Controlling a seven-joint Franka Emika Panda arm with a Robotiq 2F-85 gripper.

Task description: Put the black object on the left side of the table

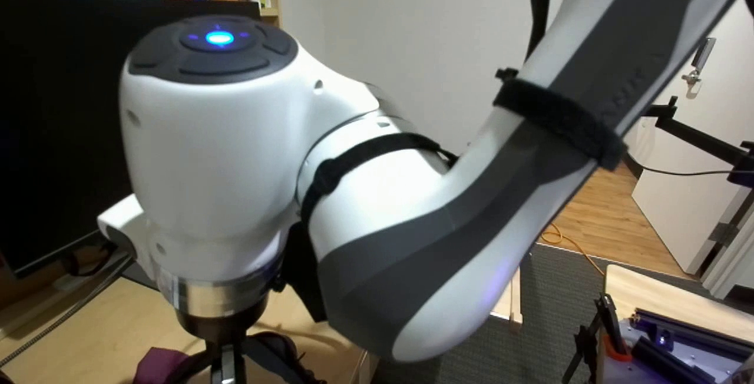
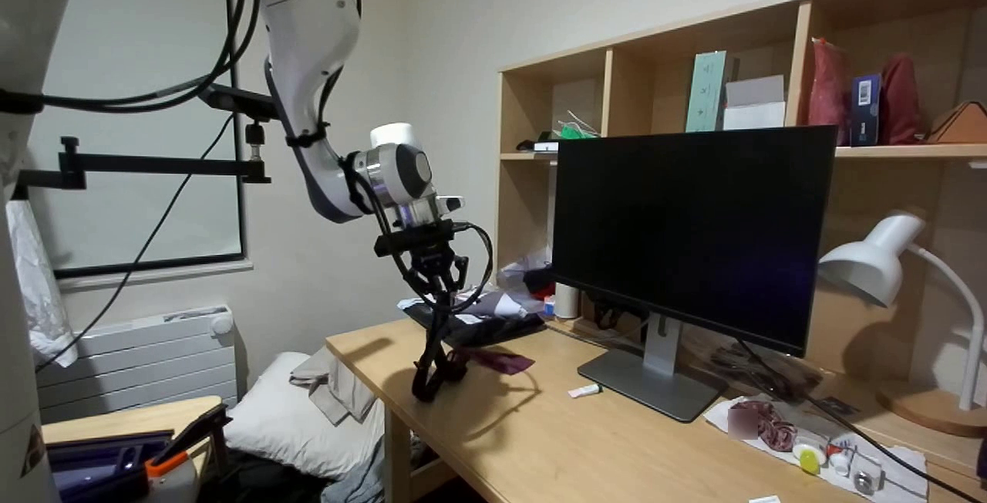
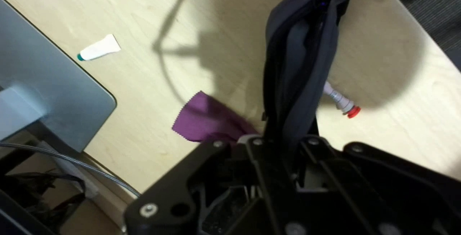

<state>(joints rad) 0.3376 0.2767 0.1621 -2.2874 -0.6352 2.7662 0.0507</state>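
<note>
The black object [image 3: 302, 54] is a dark strap-like piece. In the wrist view it runs from between the fingers of my gripper [image 3: 282, 145] toward the top of the picture. My gripper is shut on it. In an exterior view the gripper [image 2: 441, 304] is above the table [image 2: 555, 433], near its end, and the black object [image 2: 432, 356] hangs down from the fingers. Its lower end is at or just above the table top; I cannot tell if it touches. In an exterior view the black object [image 1: 274, 351] shows partly beside the fingers at the bottom edge.
A purple cloth [image 3: 201, 119], a small white tube [image 3: 100, 47] and a red-capped tube [image 3: 344, 105] lie on the table. The monitor [image 2: 686, 233] stands on its grey foot [image 2: 655, 383]. Black and white items [image 2: 493, 322] lie behind the gripper. A lamp [image 2: 871, 260] stands farther along.
</note>
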